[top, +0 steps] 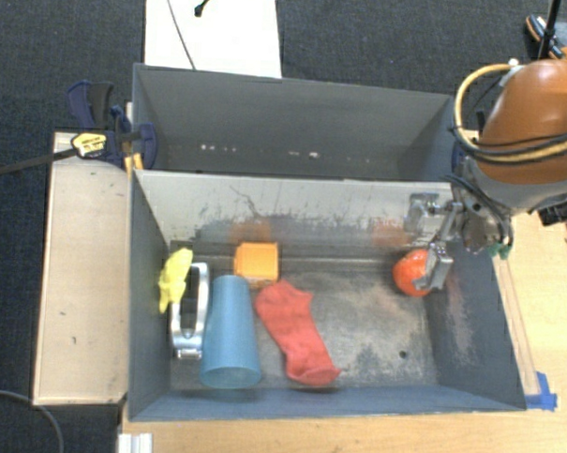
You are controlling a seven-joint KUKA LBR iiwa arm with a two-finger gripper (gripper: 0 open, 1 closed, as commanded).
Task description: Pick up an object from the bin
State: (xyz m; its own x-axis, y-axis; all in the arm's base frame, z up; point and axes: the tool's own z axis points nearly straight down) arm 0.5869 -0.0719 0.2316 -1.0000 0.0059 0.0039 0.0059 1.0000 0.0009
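Note:
My gripper [440,267] hangs over the bin's back right corner, reaching in from the right. An orange-red ball [410,272] sits right against its left side, by the back wall; the metal tip overlaps the ball's right edge. Whether the ball rests on the floor or is held, I cannot tell. A crumpled red cloth [296,332] lies on the floor in the middle, well to the left of the gripper.
An orange block [257,262] sits by the back wall, left of centre. A light blue cup [230,331] lies on its side at the left, beside a silver metal tool [191,311] and a yellow piece [175,277]. Bare floor lies between the cloth and the right wall.

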